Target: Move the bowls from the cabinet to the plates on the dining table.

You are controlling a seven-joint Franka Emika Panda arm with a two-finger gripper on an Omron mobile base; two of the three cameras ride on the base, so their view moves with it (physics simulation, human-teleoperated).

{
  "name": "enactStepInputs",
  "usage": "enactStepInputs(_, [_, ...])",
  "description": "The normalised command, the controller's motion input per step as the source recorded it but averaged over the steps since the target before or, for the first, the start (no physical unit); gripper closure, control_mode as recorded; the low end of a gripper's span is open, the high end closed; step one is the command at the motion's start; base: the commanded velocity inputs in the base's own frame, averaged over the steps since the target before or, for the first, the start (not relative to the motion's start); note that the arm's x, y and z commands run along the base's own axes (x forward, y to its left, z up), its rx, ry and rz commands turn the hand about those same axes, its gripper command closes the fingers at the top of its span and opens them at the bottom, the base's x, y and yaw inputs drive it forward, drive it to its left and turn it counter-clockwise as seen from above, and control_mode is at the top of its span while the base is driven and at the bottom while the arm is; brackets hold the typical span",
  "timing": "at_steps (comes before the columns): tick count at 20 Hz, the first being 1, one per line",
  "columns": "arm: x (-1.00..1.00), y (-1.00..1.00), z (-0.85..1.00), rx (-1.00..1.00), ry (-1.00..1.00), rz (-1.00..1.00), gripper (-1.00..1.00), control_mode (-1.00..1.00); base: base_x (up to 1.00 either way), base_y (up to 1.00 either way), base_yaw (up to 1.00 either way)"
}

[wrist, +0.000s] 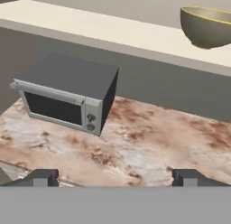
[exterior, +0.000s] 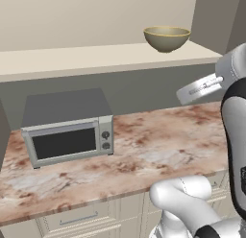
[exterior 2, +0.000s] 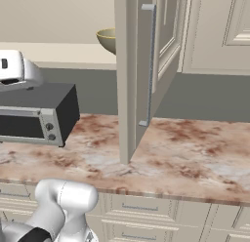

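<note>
Olive-tan round bowl with a yellowish rim point(wrist: 208, 25) sits on the cabinet's beige shelf point(wrist: 90, 29), above and right of the gripper point(wrist: 115, 178), whose jaws are spread wide and empty over the marbled surface point(wrist: 135, 146). Needs to go up and right.

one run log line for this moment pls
gripper: open, empty | olive-tan round bowl: on beige cabinet shelf | grey toaster oven: on marbled counter

One olive bowl point(exterior: 166, 38), one toaster oven point(exterior: 67, 127), one open cabinet door point(exterior 2: 146, 65)
</note>
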Motion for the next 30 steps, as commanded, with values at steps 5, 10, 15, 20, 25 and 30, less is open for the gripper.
enactStepInputs(5, [0.40,0.03,0.52,0.00,0.00,-0.04,-1.00,-1.00,0.00,0.00,0.00])
enactStepInputs(10, [0.44,0.01,0.15,0.00,-0.01,0.00,-1.00,-1.00,0.00,0.00,0.00])
enactStepInputs(15, [0.60,0.00,0.11,-0.01,-0.05,-0.01,-1.00,-1.00,0.00,0.00,0.00])
enactStepInputs(20, [0.52,0.03,0.14,-0.03,-0.05,-0.03,-1.00,-1.00,0.00,0.00,0.00])
enactStepInputs(25, [0.35,0.07,0.19,-0.07,-0.11,-0.02,-1.00,-1.00,0.00,0.00,0.00])
enactStepInputs(30, [0.38,0.00,0.05,-0.03,-0.14,-0.01,-1.00,-1.00,0.00,0.00,0.00])
